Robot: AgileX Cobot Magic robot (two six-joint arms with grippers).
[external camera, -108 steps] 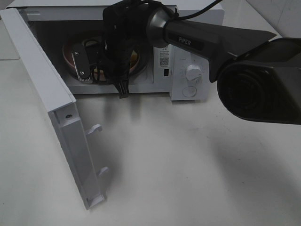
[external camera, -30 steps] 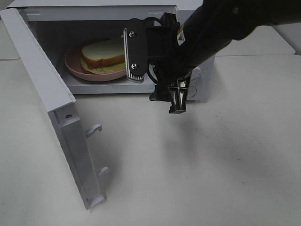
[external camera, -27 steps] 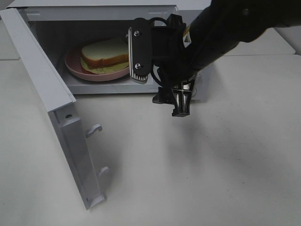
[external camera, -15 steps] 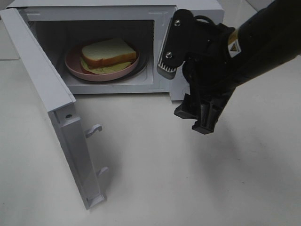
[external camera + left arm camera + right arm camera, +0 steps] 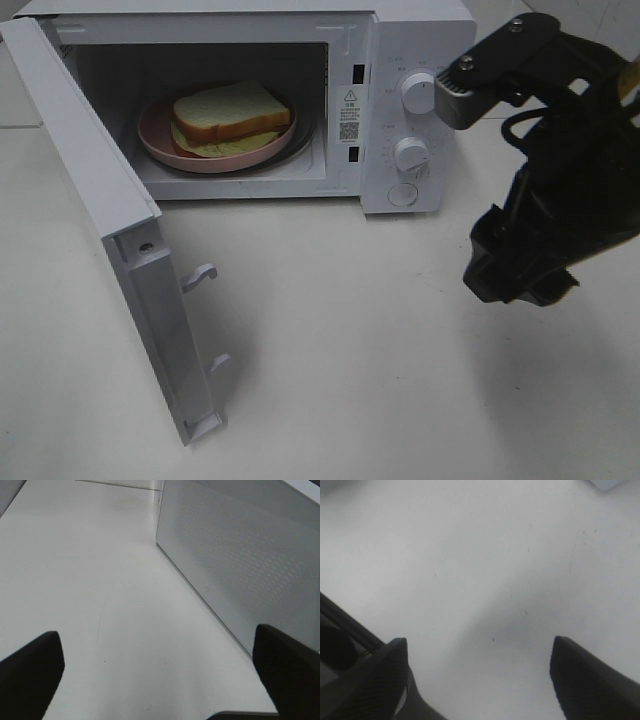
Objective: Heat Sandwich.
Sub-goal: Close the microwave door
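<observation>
The sandwich, white bread with pale yellow-green filling, lies on a round pink plate inside the open microwave. My right gripper hangs over the table to the right of the microwave, well away from the sandwich. In the right wrist view it is open and empty over bare table. My left gripper is open and empty beside a perforated white wall. It does not show in the exterior view.
The microwave door stands swung out to the left, with its latch hooks pointing right. Two knobs sit on the microwave's right panel. White table lies in front.
My right arm has drawn back from the microwave's opening to the right and a little down, empty. The sandwich and plate stay inside. The door has not moved.
</observation>
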